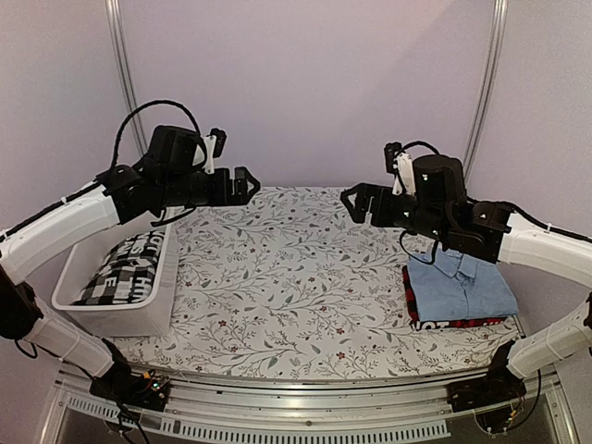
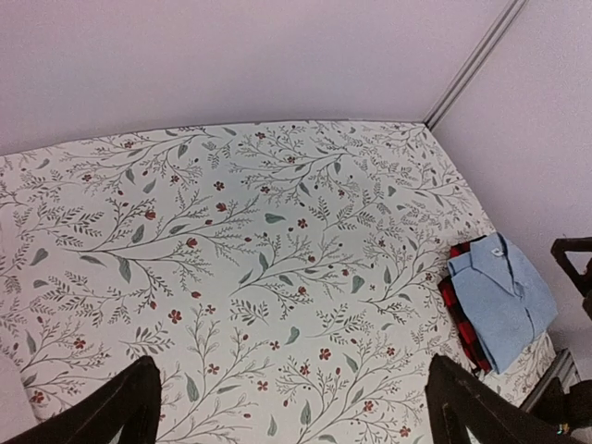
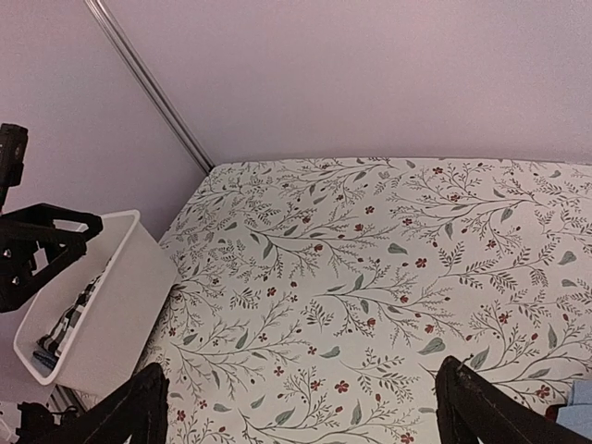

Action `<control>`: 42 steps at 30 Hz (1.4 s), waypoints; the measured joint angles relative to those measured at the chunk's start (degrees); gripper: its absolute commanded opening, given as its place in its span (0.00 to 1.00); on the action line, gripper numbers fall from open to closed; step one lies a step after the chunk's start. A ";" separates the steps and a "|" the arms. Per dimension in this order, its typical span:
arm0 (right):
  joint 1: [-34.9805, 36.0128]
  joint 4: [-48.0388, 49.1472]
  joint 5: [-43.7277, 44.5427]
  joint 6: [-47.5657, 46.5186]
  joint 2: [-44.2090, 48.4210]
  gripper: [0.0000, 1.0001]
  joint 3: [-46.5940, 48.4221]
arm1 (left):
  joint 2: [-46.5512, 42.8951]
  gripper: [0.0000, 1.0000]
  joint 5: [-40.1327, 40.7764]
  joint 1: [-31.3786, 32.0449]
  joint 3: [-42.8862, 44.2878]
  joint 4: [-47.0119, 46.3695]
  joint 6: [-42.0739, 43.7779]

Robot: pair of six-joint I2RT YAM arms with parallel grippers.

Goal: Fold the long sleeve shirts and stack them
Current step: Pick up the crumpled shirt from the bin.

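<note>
On your left, the black-and-white checked cloth shirt (image 1: 125, 268) lies bunched in the white plastic tub (image 1: 120, 319); it looks soft and limp, so pinch a top fold. The left gripper (image 1: 250, 183) and right gripper (image 1: 350, 203) hang open, empty. At the right, the folded light blue collared shirt (image 1: 462, 287) tops the red-and-black shirt (image 1: 412, 298).

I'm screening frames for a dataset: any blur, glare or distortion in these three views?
Top view: soft even light, no glare, rails bow from lens distortion. Left wrist: cloth print crisp, left fingers dark silhouettes. Right wrist: likewise crisp, right fingers dark, tub pale but not blown out.
</note>
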State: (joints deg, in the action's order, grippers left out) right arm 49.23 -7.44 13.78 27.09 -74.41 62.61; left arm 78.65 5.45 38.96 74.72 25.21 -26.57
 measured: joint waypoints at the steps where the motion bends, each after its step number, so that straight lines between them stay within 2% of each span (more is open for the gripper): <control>1: 0.00 0.11 0.31 0.04 0.48 0.99 -0.17 | 0.00 1.00 -0.04 0.00 0.00 -0.22 0.22; 7: 0.00 0.17 0.92 -0.04 1.18 0.99 -0.35 | -2.29 1.00 0.81 -0.79 -0.59 -0.39 0.59; 12: 0.00 0.09 0.92 -0.61 1.18 0.99 -0.35 | -6.95 1.00 2.05 -4.72 -2.25 1.36 0.24; 27: 0.00 -0.44 -0.13 -3.89 -2.29 0.99 -0.33 | -20.11 1.00 10.60 -26.03 -10.80 19.76 -5.53; 31: 0.00 -1.18 -1.07 -4.44 -3.69 0.99 -0.33 | -20.13 1.00 11.45 -34.47 -13.51 22.38 -6.34; 35: 0.00 -1.33 -1.77 -5.03 -3.78 0.99 -0.33 | -18.93 1.00 8.17 -41.83 -18.12 21.81 -6.14; 42: 0.00 -1.31 -2.40 -5.03 -3.76 0.99 -0.50 | -12.55 1.00 1.42 -47.60 -23.52 17.84 -5.99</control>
State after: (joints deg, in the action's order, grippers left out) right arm 49.23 -8.75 11.38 22.06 -78.17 62.11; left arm 66.11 6.87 -8.64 51.20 43.05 -32.56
